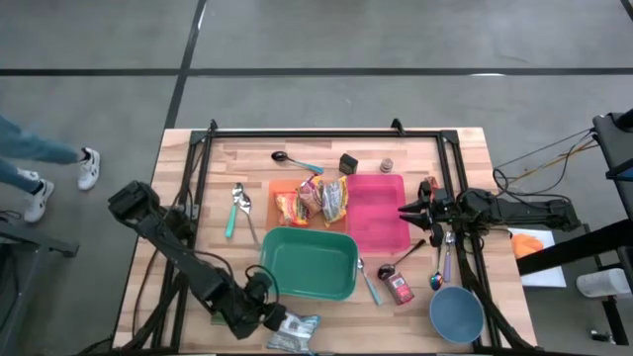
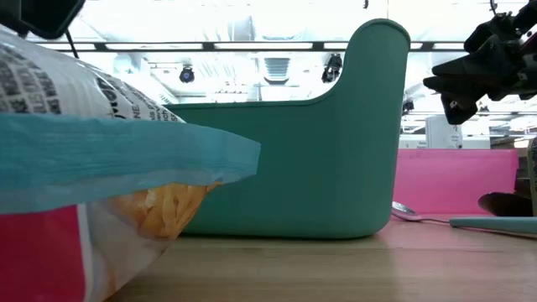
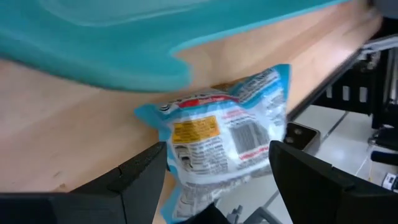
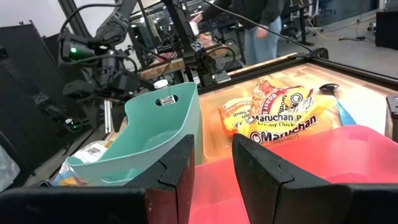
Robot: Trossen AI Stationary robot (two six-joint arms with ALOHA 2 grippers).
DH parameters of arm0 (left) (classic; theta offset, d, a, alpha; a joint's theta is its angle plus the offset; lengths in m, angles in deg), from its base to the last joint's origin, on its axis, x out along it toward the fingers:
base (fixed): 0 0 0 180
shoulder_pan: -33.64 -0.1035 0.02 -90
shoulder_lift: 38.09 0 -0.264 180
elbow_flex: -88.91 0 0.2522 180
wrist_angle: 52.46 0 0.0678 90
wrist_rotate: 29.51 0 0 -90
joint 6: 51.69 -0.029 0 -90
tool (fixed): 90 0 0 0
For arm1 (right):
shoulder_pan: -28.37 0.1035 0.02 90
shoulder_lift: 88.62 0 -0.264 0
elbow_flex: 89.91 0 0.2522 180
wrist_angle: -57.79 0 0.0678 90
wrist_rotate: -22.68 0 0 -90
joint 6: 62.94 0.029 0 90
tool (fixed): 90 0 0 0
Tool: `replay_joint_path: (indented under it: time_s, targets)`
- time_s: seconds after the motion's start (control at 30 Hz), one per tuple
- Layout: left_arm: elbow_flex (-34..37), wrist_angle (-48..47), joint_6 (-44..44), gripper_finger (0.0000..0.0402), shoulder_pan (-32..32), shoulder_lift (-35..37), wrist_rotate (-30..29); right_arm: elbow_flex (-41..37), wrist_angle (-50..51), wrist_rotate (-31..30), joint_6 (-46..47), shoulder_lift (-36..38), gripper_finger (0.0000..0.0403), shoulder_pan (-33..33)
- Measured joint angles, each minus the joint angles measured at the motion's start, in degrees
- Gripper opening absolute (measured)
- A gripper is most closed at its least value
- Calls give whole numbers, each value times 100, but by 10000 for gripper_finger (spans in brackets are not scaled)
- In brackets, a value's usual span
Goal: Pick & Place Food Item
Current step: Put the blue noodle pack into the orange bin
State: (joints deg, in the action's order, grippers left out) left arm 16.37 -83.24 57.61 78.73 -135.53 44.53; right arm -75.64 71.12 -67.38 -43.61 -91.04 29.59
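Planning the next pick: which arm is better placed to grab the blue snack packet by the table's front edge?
Left. Its open claw hovers right at the packet, fingers either side, while the right claw waits beside the pink tray.

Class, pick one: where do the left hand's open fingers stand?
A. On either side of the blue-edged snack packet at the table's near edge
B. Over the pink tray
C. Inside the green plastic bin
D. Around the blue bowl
A: the left wrist view shows the left hand open, its fingers flanking the blue-edged snack packet beside the green plastic bin.
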Motion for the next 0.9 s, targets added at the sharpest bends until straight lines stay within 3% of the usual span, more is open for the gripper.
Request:
replay_joint_path:
  time_s: [0.33, 0.53, 0.9]
  targets:
    - [-4, 180, 329, 283, -255, -413, 217, -1, -3, 0, 0, 0, 107, -1]
    - [9, 172, 388, 283, -387, -543, 667, -2, -2, 0, 0, 0, 107, 0]
    - [9, 196, 322, 283, -412, -558, 752, -1, -2, 0, 0, 0, 107, 0]
